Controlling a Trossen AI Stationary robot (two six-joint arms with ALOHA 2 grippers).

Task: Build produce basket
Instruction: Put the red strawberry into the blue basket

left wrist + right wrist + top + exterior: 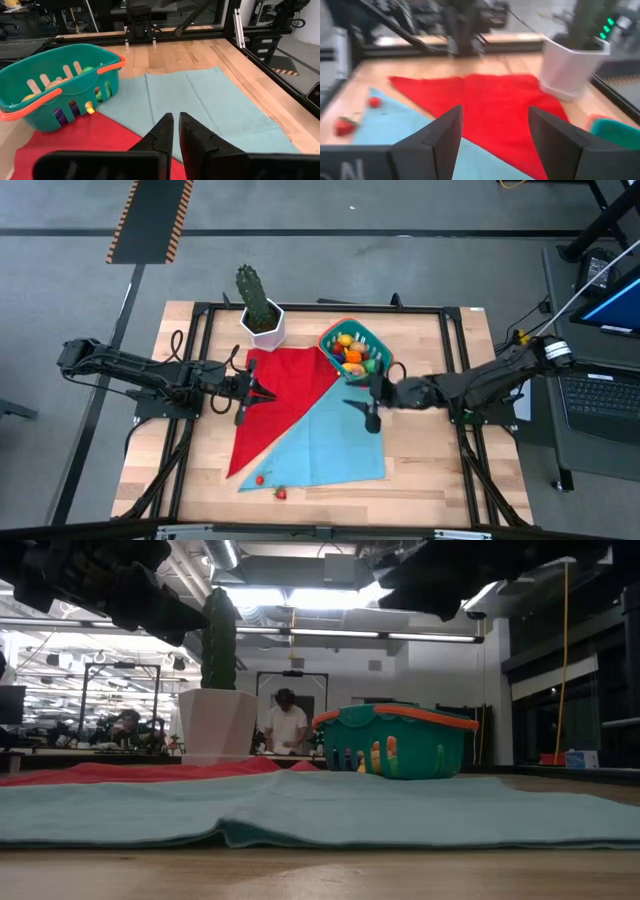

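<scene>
The teal basket [330, 336] with its orange-red rim stands at the table's far middle, its bottom partly on the cloths, and holds the produce [352, 352]: yellow, orange and green pieces. Two small red berries lie near the front edge, one [260, 479] at the light blue cloth's edge and one [281, 493] on the wood. My left gripper [175, 117] hovers shut over the red cloth, left of the basket [50, 107]. My right gripper [495, 112] hovers open and empty over the cloths, just on the near side of the basket.
A red cloth [285, 395] and a light blue cloth [335, 440] lie flat, overlapping, across the table's middle. A white hexagonal pot with a cactus [262, 320] stands at the far left of the basket. People sit in the room behind the table.
</scene>
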